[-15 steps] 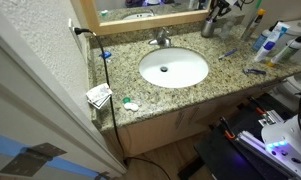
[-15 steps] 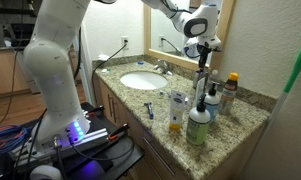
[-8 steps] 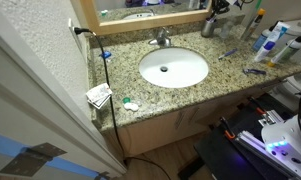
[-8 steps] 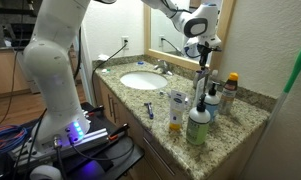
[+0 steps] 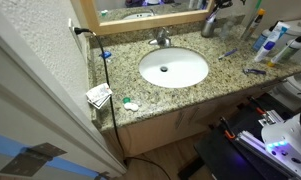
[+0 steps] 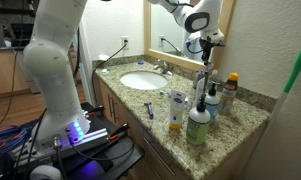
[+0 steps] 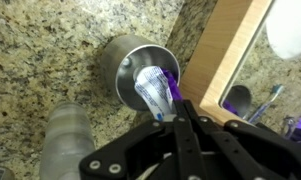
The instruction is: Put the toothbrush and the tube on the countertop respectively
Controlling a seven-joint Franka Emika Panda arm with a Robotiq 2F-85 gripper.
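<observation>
Wrist view showed the gripper [image 7: 176, 118] pinched narrow on the white toothpaste tube [image 7: 172, 93], upright to clear the round steel cup [image 7: 115, 60] at eleven o'clock.

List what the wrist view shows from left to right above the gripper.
blurred grey object → cup, with the tube standing in it → mirror frame
</observation>
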